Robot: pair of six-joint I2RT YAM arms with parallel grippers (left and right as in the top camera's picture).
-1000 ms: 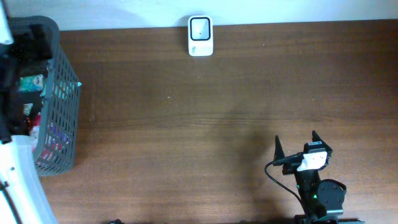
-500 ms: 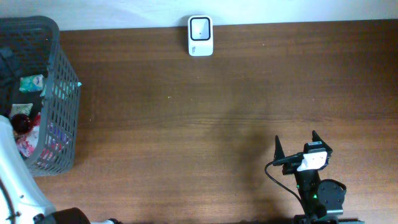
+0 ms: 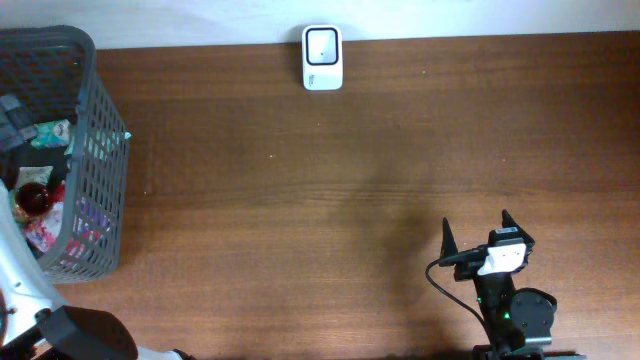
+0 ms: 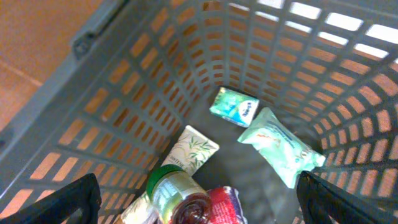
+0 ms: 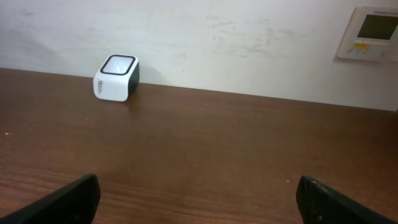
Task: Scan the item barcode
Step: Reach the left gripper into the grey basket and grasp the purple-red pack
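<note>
The white barcode scanner [image 3: 322, 57] with its dark window stands at the table's far edge, and shows at the left by the wall in the right wrist view [image 5: 116, 78]. The items lie in the grey basket [image 3: 100, 170]: a green-lidded jar [image 4: 180, 196] of dark red stuff, a mint wipes pack [image 4: 280, 146], a small teal packet [image 4: 233, 107], a leaf-printed tube [image 4: 191, 149]. My left gripper [image 4: 199, 210] hangs open above the jar, holding nothing. My right gripper [image 3: 475, 230] rests open and empty near the front right, pointing at the back wall [image 5: 199, 202].
The basket's slatted walls [image 4: 124, 118] rise round the items on all sides. A red packet [image 4: 227, 205] lies against the jar. The left arm's white link [image 3: 25, 290] crosses the front-left corner. A wall panel [image 5: 370, 32] hangs at the back right.
The left arm has drawn back toward the front-left over the basket, uncovering more of what lies inside. The right arm has not moved.
</note>
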